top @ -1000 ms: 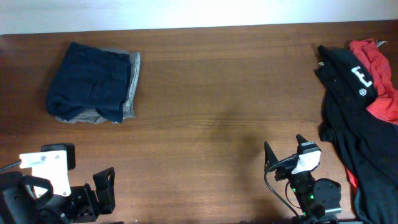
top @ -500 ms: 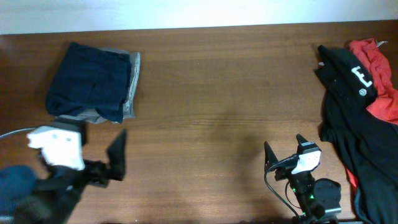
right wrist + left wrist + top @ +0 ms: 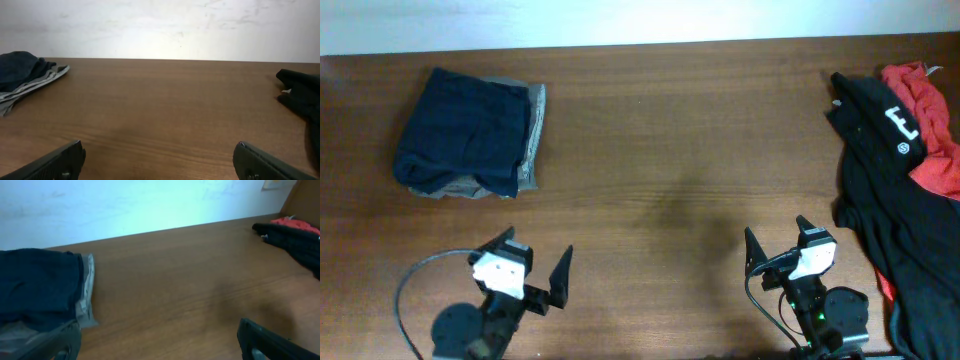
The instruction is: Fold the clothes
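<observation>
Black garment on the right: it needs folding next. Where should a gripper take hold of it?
Probably the black garment at its left edge, approached from the left by the right gripper: that edge lies on the table nearest it, away from the red garment.

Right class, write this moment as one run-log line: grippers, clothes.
left gripper: open, empty | right gripper: open, empty | folded stack: far left | black and red pile: right edge, unfolded

Black garment (image 3: 880,195) — cut off at the right and bottom edges.
</observation>
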Controlling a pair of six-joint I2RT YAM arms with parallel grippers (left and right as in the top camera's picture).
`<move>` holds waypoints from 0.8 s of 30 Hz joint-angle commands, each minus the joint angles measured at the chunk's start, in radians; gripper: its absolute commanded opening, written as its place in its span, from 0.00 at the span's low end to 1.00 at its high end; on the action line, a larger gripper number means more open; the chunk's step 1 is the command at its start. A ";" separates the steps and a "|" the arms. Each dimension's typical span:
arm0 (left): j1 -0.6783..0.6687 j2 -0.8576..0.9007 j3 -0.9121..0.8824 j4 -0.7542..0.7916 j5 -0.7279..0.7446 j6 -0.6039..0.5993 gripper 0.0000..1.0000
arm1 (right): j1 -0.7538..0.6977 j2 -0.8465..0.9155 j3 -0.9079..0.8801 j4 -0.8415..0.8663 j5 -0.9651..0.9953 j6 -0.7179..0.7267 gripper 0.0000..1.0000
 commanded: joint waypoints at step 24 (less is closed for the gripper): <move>-0.020 -0.171 -0.343 0.288 0.034 0.001 0.99 | -0.007 -0.008 -0.007 -0.002 -0.006 0.013 0.99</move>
